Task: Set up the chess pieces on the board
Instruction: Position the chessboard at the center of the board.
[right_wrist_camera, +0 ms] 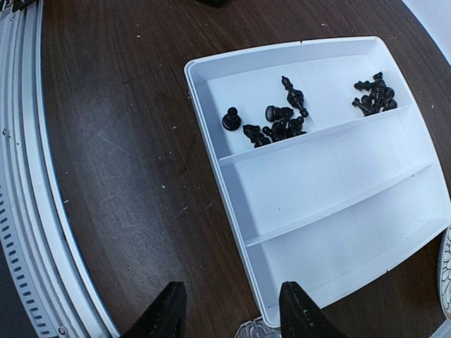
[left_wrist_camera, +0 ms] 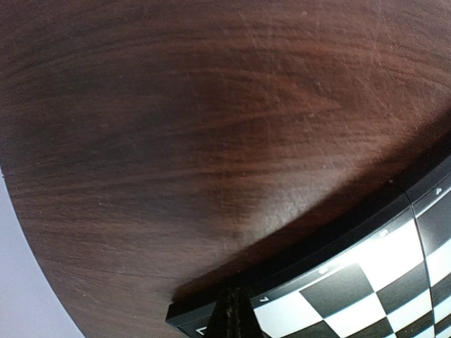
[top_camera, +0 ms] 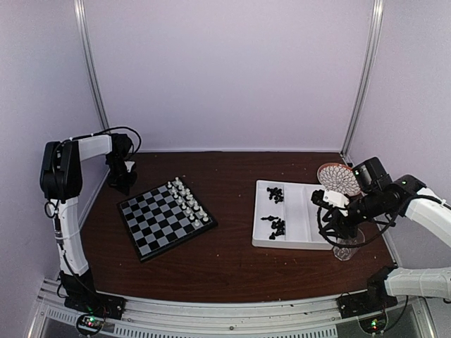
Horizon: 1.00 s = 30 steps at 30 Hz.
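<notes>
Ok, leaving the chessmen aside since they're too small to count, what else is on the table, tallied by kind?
Chessboard: 1
White divided tray: 1
Clear glass: 1
Round patterned dish: 1
Total: 4

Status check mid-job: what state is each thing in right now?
board: flat, open
white pieces: two rows along one board edge
black pieces: two heaps in one tray compartment
tray: other two compartments empty
left gripper: jaws shut, near board corner
right gripper: jaws open, empty, by tray
</notes>
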### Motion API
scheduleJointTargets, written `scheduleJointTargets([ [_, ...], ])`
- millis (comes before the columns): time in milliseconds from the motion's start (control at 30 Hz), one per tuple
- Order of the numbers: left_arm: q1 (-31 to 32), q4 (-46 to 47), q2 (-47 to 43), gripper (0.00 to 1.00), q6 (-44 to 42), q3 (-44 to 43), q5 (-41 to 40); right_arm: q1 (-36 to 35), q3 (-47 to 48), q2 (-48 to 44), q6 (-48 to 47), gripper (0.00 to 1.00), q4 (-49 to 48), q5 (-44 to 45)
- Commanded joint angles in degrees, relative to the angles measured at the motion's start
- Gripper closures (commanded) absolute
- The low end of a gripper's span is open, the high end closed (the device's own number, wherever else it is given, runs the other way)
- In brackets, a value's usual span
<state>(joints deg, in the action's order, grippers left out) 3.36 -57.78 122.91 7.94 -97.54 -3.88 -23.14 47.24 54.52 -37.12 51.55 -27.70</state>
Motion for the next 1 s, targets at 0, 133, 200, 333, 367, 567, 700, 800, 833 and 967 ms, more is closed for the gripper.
scheduleJointTargets([
  [0,-0.3,-1.1,0.1,1.00,-1.7,1.5,3.6,-0.2,-0.8,-0.4,0.4,0.51,-1.1,1.1],
  [133,0.3,-1.2,-2.1,1.00,-1.9,5.4,6.1,-0.3,-0.9,-0.3,0.4,0.51,-0.9,1.1],
  [200,0.5,-0.9,-3.8,1.00,-2.1,7.7,7.2,-0.3,-0.9,-0.3,0.4,0.51,-1.0,1.1],
  [333,1.4,-0.6,-6.7,1.00,-1.6,12.6,10.1,-0.3,-0.9,0.2,0.4,0.51,-1.1,1.1],
  [367,2.1,-0.3,-7.7,1.00,-1.6,14.0,10.6,-0.3,-0.9,0.2,0.4,0.51,-1.0,1.1],
  [567,6.3,1.6,-14.1,1.00,-0.1,20.6,7.7,-0.3,-0.8,0.8,0.5,0.51,-1.0,1.4],
  [700,3.3,4.3,-13.8,1.00,2.6,15.4,2.5,-0.3,-0.8,1.2,0.6,0.51,-1.1,1.8],
  [800,1.3,6.8,-11.2,1.00,4.9,10.5,-0.3,-0.3,-0.8,1.2,0.6,0.51,-1.1,1.8],
  [833,0.6,7.0,-9.6,1.00,5.0,8.7,-1.1,-0.3,-0.9,1.2,0.6,0.51,-1.1,1.8],
  [967,-1.6,4.2,-0.9,1.00,3.9,0.2,-2.0,-0.3,-0.9,1.0,0.6,0.51,-1.2,2.0],
])
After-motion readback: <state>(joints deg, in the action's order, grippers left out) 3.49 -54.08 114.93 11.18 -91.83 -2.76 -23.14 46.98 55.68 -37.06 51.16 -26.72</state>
